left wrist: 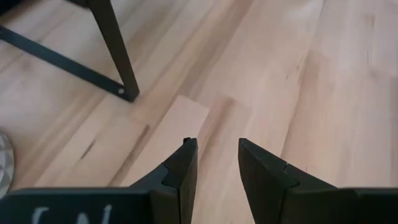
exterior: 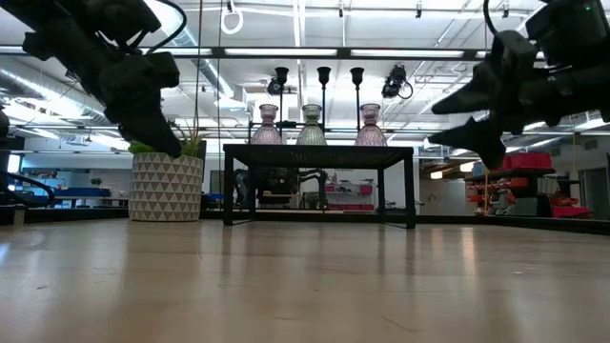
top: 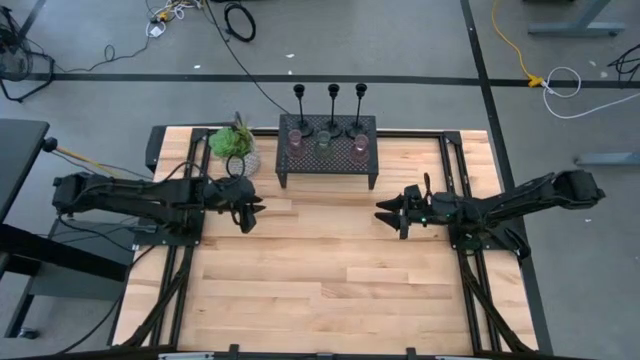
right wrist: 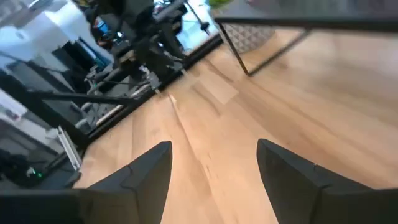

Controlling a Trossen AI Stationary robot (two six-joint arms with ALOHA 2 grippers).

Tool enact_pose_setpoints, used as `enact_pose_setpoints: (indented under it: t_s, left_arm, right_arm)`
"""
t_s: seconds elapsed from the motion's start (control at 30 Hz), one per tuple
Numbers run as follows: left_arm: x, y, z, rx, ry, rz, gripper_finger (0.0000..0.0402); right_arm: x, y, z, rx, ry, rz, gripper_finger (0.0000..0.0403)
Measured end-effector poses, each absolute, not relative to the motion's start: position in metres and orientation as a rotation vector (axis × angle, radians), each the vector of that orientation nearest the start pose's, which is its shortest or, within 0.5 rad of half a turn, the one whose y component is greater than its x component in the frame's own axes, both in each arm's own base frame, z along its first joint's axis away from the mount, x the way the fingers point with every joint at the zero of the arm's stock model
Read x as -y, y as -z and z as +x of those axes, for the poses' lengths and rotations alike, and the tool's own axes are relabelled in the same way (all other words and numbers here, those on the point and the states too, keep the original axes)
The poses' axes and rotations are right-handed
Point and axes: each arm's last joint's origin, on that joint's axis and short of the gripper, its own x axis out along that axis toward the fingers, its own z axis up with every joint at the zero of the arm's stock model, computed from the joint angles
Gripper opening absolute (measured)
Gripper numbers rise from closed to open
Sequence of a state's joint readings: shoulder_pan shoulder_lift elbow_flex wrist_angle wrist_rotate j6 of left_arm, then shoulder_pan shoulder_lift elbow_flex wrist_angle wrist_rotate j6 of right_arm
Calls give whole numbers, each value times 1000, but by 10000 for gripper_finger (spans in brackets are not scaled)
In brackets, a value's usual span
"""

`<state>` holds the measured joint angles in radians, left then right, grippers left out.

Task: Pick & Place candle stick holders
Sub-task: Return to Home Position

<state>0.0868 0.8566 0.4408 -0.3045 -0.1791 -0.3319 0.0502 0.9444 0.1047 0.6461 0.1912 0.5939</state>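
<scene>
Three slim black candle stick holders (top: 332, 100) stand upright in a row along the far edge of the black mesh rack (top: 290, 172). They also show in the low view (exterior: 324, 81). In front of them, three tinted glass cups stand on the rack top: pinkish (top: 296, 141), olive (top: 324, 141) and pinkish (top: 358, 144). The cups show in the low view too (exterior: 312, 124). My left gripper (top: 256, 211) is open and empty, above the table, left of and nearer than the rack. My right gripper (top: 384, 213) is open and empty, right of and nearer than the rack.
A green plant in a white patterned pot (top: 236, 146) stands just left of the rack, close to my left arm. The rack's leg (left wrist: 118, 56) shows ahead of my left gripper. The near half of the wooden table (top: 330, 300) is bare.
</scene>
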Motion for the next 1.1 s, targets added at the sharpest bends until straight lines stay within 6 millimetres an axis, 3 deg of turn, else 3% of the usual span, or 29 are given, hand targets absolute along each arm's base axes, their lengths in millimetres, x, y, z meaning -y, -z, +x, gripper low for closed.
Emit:
enact_pose_setpoints:
  t_s: [0.1, 0.3, 0.5, 0.67, 0.8, 0.9, 1.1]
  left_arm:
    - [-20, -194, 166, -684, -370, -275, 119]
    - [-21, -196, 170, -623, -394, -198, 119]
    - [-16, -198, 178, -415, -180, -70, 119]
    - [-10, -168, 168, -404, 1, -175, 119]
    - [-7, -142, 154, -351, 21, -265, 119]
    - [-7, -136, 148, -246, 22, -288, 119]
    - [-9, -135, 148, -248, -25, -304, 119]
  right_arm:
    - [-3, -151, 167, -177, 188, 602, 236]
    - [-1, -142, 169, -232, 273, 431, 236]
    - [-9, -149, 173, -172, 164, 244, 236]
    - [-13, -149, 171, -165, 231, 202, 236]
    - [-18, -144, 166, -142, 199, 223, 236]
    - [-22, -145, 161, -91, 154, 235, 236]
    - [-25, -128, 155, -239, 131, 226, 236]
